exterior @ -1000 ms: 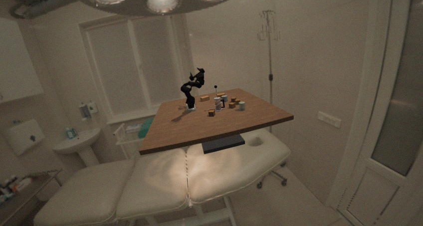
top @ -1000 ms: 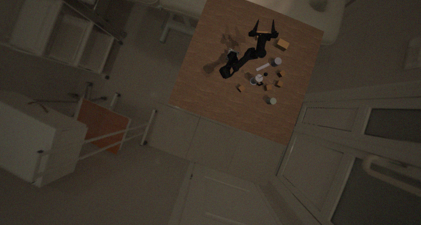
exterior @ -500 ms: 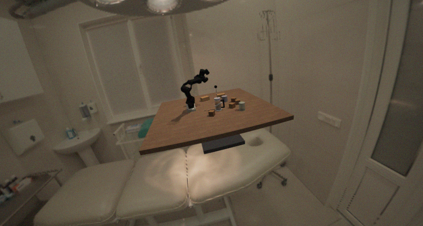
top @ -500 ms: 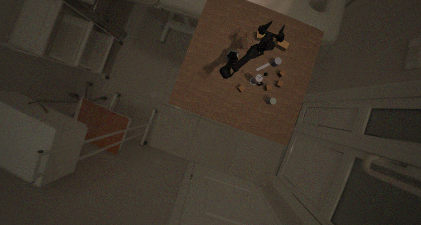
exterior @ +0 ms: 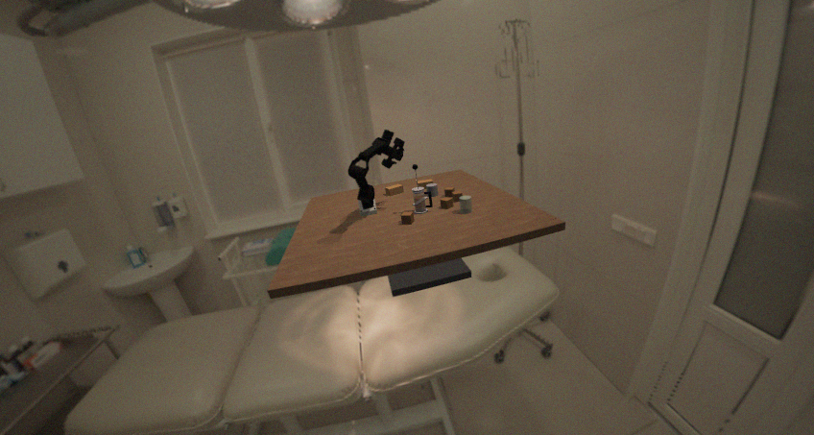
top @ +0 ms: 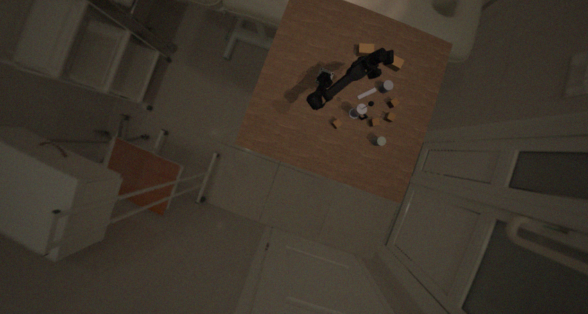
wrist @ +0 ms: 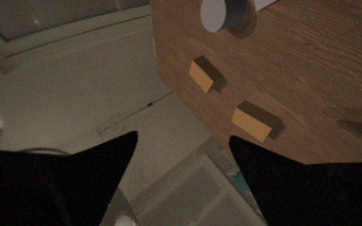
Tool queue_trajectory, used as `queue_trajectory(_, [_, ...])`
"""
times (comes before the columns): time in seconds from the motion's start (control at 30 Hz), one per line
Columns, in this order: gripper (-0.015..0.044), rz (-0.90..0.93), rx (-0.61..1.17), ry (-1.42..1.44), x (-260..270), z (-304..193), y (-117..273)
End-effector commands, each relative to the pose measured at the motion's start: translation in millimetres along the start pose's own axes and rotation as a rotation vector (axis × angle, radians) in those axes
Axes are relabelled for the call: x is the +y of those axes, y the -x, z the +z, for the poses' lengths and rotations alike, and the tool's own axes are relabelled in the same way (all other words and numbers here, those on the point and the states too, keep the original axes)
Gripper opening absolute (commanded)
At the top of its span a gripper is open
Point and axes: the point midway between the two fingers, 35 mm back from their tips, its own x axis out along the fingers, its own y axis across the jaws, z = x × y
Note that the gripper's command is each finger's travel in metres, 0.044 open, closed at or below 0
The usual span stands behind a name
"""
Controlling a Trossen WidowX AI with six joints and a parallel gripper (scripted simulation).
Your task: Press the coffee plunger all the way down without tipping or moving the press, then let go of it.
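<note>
So the black parallel-jaw gripper is up in the air with its jaws spread wide, nothing between them. The glass coffee press with its thin rod and black knob stands upright on the brown wooden table, below the jaws and off to one side, well apart. Plunger's up. Two tan wooden blocks show beyond the jaw tips in the wrist view.
</note>
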Motion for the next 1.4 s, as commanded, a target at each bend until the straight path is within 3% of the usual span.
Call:
queue_trajectory(0.0, [0.044, -0.195, -0.459, 0.522, -2.3, 69.7, 49.5])
queue_trajectory(0.53, [0.044, -0.58, -1.034, 1.369, 40.5, 132.1, 160.8])
queue_trajectory(0.83, [0.044, -0.622, -1.042, 1.183, -0.8, 155.9, 133.3])
queue_trajectory(1.37, [0.044, -0.637, -1.017, 1.162, -7.1, 163.7, 120.5])
